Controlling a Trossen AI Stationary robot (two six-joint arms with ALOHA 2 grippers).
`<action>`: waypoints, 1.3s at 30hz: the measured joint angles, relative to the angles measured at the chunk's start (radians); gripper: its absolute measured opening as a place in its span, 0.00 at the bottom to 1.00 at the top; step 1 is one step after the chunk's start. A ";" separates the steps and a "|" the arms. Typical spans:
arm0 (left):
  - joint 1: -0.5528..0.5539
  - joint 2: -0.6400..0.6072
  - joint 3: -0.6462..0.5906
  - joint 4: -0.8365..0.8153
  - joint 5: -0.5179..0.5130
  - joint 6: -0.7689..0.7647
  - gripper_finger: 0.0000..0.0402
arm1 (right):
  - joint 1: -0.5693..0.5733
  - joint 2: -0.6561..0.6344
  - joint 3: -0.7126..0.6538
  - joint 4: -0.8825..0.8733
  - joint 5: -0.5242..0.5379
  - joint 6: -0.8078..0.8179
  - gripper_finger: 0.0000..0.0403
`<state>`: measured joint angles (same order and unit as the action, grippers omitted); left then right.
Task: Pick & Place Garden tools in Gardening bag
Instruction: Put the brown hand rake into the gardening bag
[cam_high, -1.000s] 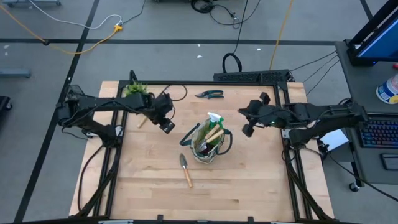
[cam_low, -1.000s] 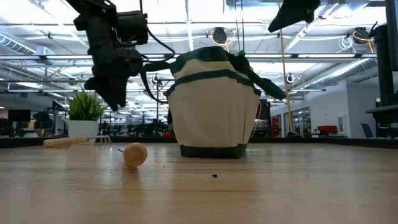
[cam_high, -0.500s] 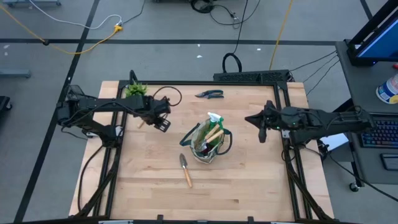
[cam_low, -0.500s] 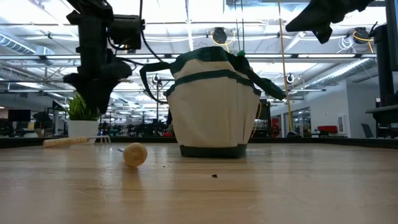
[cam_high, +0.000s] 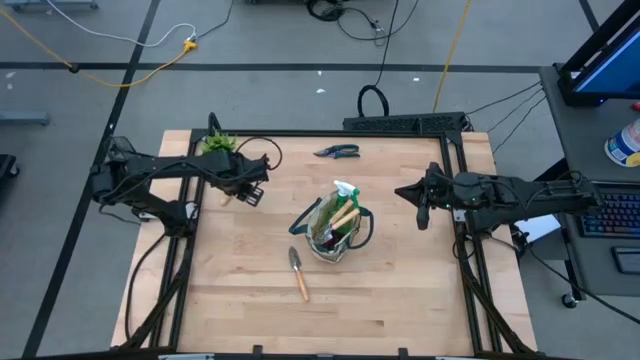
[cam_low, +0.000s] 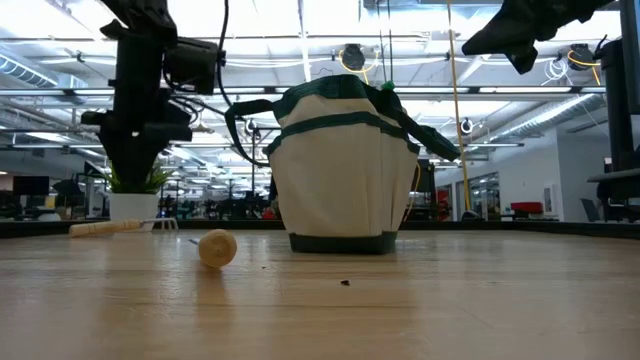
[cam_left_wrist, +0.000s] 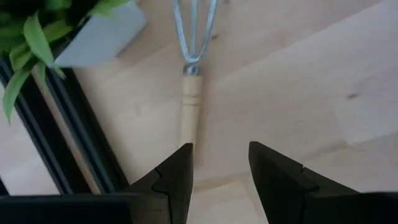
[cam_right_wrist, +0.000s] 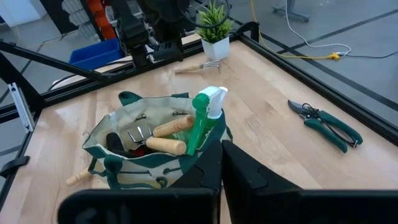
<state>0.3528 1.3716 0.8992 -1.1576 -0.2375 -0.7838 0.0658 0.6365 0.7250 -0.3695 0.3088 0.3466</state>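
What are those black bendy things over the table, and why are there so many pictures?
They are two robot arms that pick things up. Each ends in a pincer with two jaws. One camera looks down from above, one sits low at table height, and one rides on each arm's wrist.

The job is putting garden tools into the bag in the middle. A green spray bottle and some wooden-handled tools are already inside.

On the table lie a trowel, green-handled shears, and a little hand rake beside a potted plant.

The left gripper hangs above the rake with its jaws apart, holding nothing. The right gripper waits to the bag's right, jaws shut and empty.
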 joint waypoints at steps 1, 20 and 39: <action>0.006 0.000 -0.011 0.001 0.000 -0.002 0.40 | 0.000 0.000 0.000 0.000 0.000 0.000 0.00; 0.087 0.000 -0.146 0.173 -0.063 0.053 0.40 | 0.000 0.000 0.000 0.055 0.006 0.000 0.00; 0.153 0.000 -0.310 0.315 -0.033 0.075 0.40 | 0.000 0.000 0.000 0.059 0.008 0.012 0.00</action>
<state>0.5060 1.3717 0.5896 -0.8424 -0.2701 -0.7084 0.0658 0.6369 0.7252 -0.3103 0.3168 0.3584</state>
